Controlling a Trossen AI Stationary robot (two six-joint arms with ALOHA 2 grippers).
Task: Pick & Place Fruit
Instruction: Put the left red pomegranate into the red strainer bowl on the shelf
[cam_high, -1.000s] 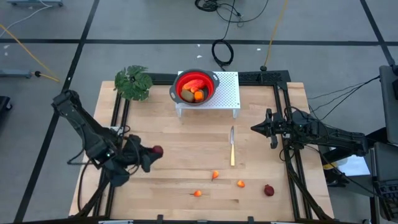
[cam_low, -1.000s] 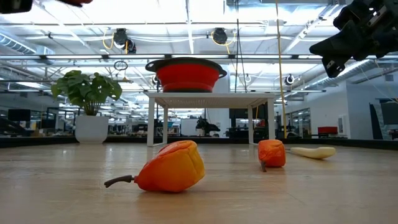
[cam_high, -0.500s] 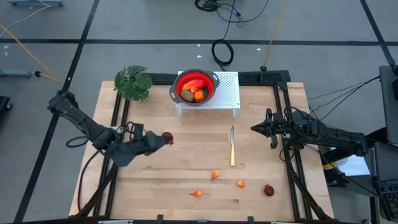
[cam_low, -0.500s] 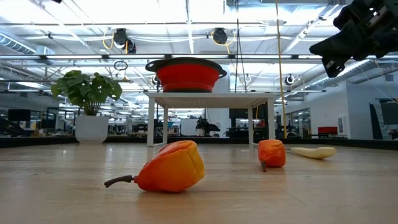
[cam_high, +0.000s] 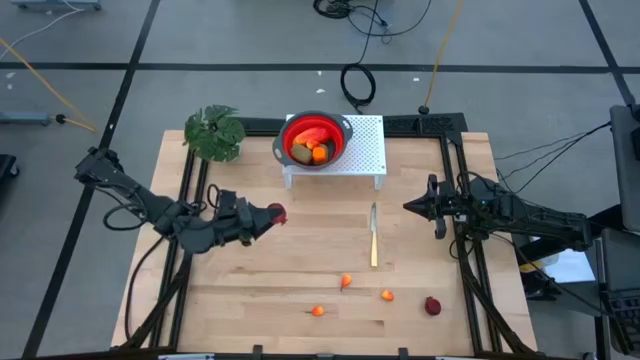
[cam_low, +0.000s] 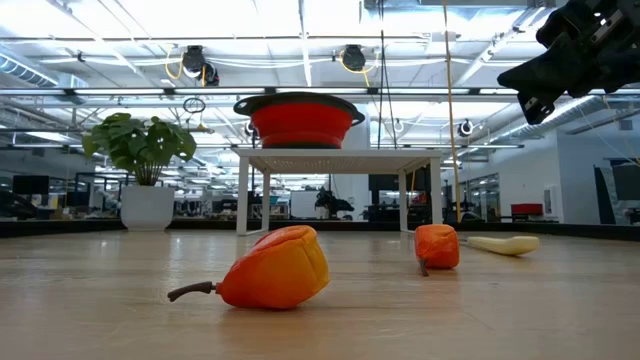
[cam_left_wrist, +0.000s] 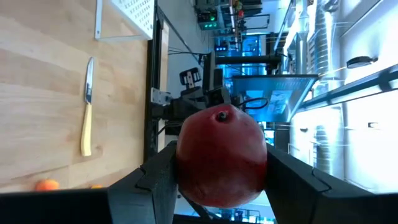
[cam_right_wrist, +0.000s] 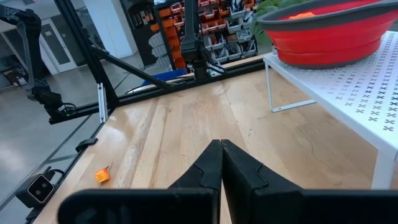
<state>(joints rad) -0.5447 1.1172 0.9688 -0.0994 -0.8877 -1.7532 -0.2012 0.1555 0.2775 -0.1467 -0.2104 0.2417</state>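
My left gripper (cam_high: 268, 217) is over the table's left half, holding a dark-red fruit (cam_high: 276, 213) that fills the left wrist view (cam_left_wrist: 221, 155). A red bowl (cam_high: 316, 139) with several fruits in it sits on a white perforated stand (cam_high: 368, 150) at the far middle. Small orange fruits (cam_high: 346, 281), (cam_high: 387, 295), (cam_high: 318, 311) and another dark-red fruit (cam_high: 432, 306) lie on the near part of the table. My right gripper (cam_high: 410, 206) waits shut at the right edge, above the table. My left gripper pinches the dark-red fruit's two opposite sides (cam_left_wrist: 186, 168) between its two fingers (cam_left_wrist: 155, 183). The fingers lie about level and come from the table's left. The fruit is lifted clear of the table, its small dimpled end (cam_left_wrist: 222, 115) facing back toward the left wrist camera.
A slim knife (cam_high: 374, 235) lies on the table right of centre, pointing toward the far edge. A leafy green plant (cam_high: 215, 132) stands at the far left corner. Black frame rails (cam_high: 190, 190) run along the table's left and right sides.
My left gripper has risen and gone toward the table's far edge and right, closer to the red bowl, rolling about its own pointing line as it went. The dark-red fruit has stayed between its fingers, clear of the table.
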